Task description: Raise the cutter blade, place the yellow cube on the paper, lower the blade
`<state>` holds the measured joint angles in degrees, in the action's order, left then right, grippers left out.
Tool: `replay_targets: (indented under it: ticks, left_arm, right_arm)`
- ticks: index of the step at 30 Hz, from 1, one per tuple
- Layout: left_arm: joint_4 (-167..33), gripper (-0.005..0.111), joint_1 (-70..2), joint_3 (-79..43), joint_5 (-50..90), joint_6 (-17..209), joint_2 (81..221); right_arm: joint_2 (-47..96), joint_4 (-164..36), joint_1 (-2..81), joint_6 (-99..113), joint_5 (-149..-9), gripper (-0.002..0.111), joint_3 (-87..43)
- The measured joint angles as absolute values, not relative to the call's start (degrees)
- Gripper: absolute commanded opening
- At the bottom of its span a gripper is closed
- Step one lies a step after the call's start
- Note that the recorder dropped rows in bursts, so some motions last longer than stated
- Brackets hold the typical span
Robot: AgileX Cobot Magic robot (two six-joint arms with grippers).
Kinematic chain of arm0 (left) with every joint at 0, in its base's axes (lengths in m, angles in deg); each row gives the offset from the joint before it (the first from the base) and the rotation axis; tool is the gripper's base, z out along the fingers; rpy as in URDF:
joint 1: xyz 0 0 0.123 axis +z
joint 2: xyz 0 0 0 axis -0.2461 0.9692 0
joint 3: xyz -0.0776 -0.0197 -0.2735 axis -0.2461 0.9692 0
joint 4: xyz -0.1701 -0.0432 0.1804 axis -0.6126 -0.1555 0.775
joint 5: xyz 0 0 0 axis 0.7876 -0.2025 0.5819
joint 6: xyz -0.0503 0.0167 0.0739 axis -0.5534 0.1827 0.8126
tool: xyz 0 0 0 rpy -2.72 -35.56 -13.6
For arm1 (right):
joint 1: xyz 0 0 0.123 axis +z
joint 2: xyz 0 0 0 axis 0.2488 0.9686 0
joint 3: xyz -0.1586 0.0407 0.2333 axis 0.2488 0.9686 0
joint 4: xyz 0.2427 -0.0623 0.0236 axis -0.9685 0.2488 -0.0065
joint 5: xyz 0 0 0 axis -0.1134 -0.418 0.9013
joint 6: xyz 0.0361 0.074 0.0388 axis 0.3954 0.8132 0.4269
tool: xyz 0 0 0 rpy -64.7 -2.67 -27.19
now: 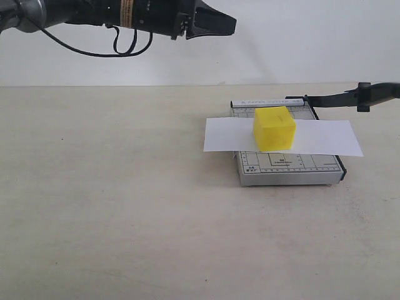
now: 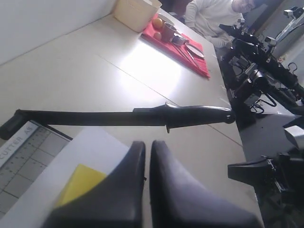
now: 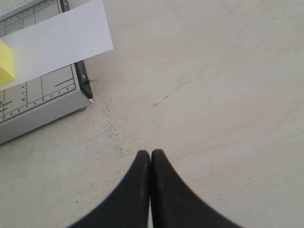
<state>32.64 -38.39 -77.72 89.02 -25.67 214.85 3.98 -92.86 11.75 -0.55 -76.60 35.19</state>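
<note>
Currently, treat steps 1 and 2 as apparently done and step 3 as pending. Locate the yellow cube [image 1: 274,127] seated on the paper [image 1: 331,139], roughly over the middle of the cutter base [image 1: 287,170]. Locate the cutter blade [image 1: 334,98] swung open from the hinge at the back corner of the cutter base, with its handle [image 1: 382,92] well clear of the cutter base.

Read the left gripper [image 1: 232,25] as pinched closed and empty, high above and well away from the cutter base. Read the right gripper [image 3: 150,154] likewise as closed on nothing, above bare table [image 1: 112,206] just off the front corner of the cutter base.

Anticipate 4 faults when lowering:

1. Slipping off the handle. Probable cause: pushing on the rounded handle with closed jaws instead of opening and clamping. Likely result: a free-falling blade.
2. Dragging the paper off the cutter base, cube included. Probable cause: paper overhanging the blade side and lying loose.
3. Sliding the whole cutter base. Probable cause: sideways force applied far from the hinge, with nothing visibly restraining the cutter base.
4. Knocking the cube. Probable cause: routing an arm low across the cutter base.

Keep force in the hinge plane and lower slowly.
</note>
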Motion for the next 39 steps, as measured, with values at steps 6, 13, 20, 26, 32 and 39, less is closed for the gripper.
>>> replay_targets:
  ticks: [6,13,20,26,32,39]
  left_arm:
    - [32.77,0.004,-37.29,-77.72,89.51,-27.54,214.56]
    - [33.16,0.004,-41.12,-72.01,89.51,-27.76,207.84]
    - [33.46,0.004,-40.78,-59.64,83.98,-18.62,189.52]
    - [33.36,0.004,-33.42,-42.30,54.38,-7.96,170.22]
    - [33.76,0.004,-30.48,-19.10,7.28,13.88,154.68]
    - [32.10,0.004,-16.94,-10.65,-24.46,25.71,154.92]
  right_arm:
    - [3.98,-92.86,11.75,-1.79,-76.60,0.000,35.19]
    - [3.98,-92.86,11.75,-2.66,-76.71,0.000,35.19]
    - [3.98,-92.86,11.75,-2.77,-76.71,0.000,35.19]
    - [3.98,-92.86,11.75,-2.77,-76.71,0.000,35.19]
    - [3.98,-92.86,11.75,-2.88,-76.71,0.000,35.19]
    - [3.98,-92.86,11.75,-2.88,-76.35,0.000,35.19]
